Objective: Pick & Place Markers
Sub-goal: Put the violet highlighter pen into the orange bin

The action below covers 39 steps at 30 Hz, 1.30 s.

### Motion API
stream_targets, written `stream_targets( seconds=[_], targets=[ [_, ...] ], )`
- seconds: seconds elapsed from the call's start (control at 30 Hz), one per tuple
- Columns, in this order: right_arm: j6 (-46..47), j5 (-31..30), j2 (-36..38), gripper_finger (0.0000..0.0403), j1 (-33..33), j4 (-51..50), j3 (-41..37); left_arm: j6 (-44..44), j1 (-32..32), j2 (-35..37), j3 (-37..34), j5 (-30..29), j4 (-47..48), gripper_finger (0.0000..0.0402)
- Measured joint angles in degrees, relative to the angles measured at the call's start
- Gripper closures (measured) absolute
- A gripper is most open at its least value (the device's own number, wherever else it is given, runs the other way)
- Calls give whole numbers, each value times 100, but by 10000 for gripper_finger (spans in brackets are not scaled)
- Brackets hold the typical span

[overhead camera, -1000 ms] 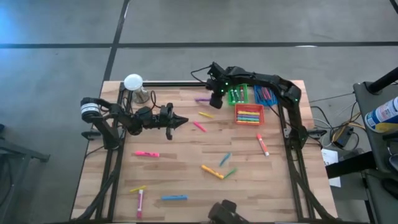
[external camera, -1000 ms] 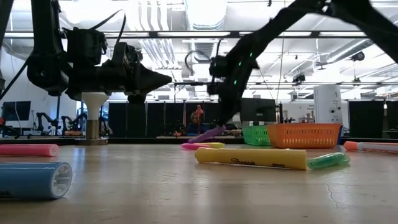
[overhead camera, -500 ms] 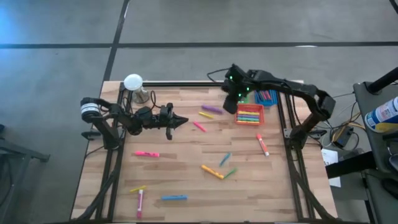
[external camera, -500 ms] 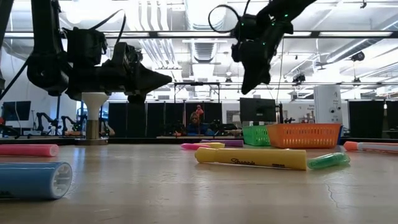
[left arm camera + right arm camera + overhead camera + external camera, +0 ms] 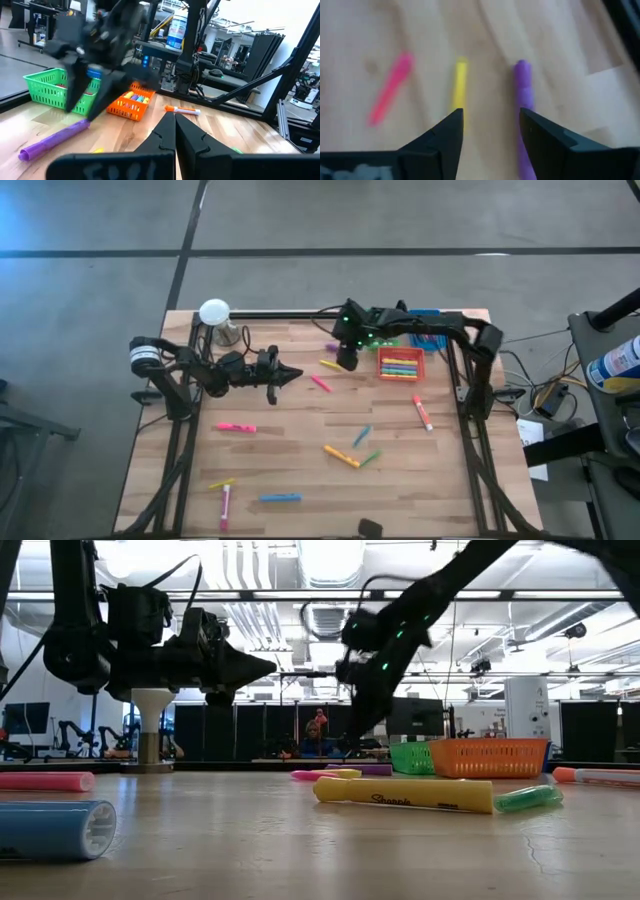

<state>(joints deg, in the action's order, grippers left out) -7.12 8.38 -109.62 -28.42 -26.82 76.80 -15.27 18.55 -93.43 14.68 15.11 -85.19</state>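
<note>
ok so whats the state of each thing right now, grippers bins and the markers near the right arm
right gripper: open, empty, above the table
left gripper: shut, empty, waiting
purple marker: lying flat, capped, untouched
yellow marker: lying flat beside it
pink marker: lying flat
orange bin: upright, holds markers
green bin: upright

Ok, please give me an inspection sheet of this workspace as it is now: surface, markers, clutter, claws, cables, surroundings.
Surface: wooden table, black frame.
Job's things: markers loose on the table, among them purple marker, yellow marker, pink marker, blue marker; others lie in the orange bin; green bin beside it.
Clutter: white round object at the far left corner.
Claws: left claw shut, idle above the table; right claw open, above the yellow and purple markers.
Cables: some beside the table's right edge.
Surroundings: grey floor, workshop room behind.
</note>
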Motion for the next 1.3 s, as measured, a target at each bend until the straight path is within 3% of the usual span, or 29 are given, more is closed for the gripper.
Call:
stream_targets(
  seconds=[0.27,0.43,0.83,1.3],
  targets=[
    [-510,-240,-1115,219,-461,-689,1262,2,0,0,0,1,25,401],
    [-550,286,-1519,229,-621,-1553,1704,9,2,0,0,0,43,401],
    [-655,321,-1494,238,-446,-1590,1654,-227,2,0,2,0,175,401],
    [-814,369,-1193,195,371,-2048,1290,-84,2,0,2,0,281,401]
  ],
)
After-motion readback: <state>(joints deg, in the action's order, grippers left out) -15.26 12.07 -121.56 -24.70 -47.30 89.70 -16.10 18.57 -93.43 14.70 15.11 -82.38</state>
